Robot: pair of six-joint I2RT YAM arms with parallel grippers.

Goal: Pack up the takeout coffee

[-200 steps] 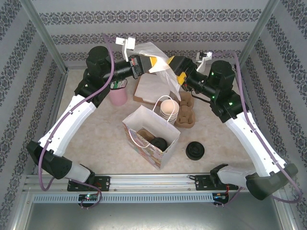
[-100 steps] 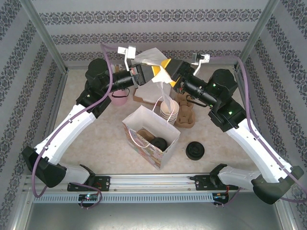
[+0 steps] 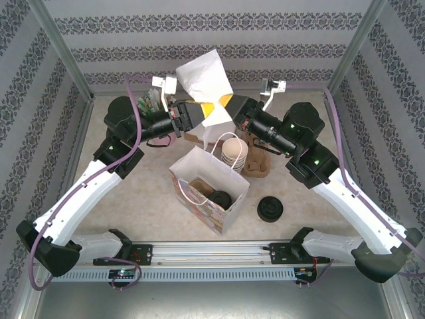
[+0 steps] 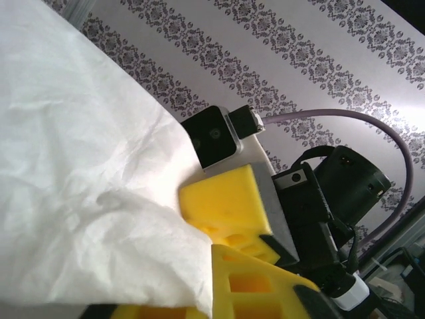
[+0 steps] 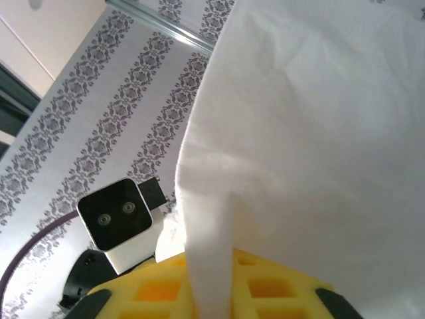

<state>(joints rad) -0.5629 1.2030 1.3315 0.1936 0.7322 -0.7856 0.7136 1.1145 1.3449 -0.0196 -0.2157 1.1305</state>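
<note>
1. While the left gripper [image 3: 204,114] and the right gripper [image 3: 223,106] meet high over the middle of the tabletop's [image 3: 133,199] far edge, each has its yellow jaws pinched nearly closed on the lower part of one crinkled white sheet of thin paper [image 3: 204,76]. In the right wrist view a fold of it runs down between the fingers. In the left wrist view its edge drops between that gripper's fingers likewise.
2. The takeout coffee [image 3: 221,198], a small cream paper cup with a round black lid, stands inside the tall open white paper bag with cord handles [image 3: 202,211], by the middle of the near edge. A brown item lies beside it in the bag; I cannot tell what it is.
3. The step in hand looks like bringing the sheet to the bag as padding or cover. The two pinches sit close together and the sheet stands up loose above them, so any spreading should be slow, since thin paper tears at the pinch points.
4. The stack of lidless cream paper cups [image 3: 234,147] and the brown cardboard cup carrier [image 3: 259,159] stand just beyond the bag's far side, so carry the sheet over them, not through them.
5. Lower the sheet squarely into the bag's mouth, clear of the handles and walls, which would buckle or tip under a push. Avoid pressing on the black lid, and let go only once the paper is inside.
</note>
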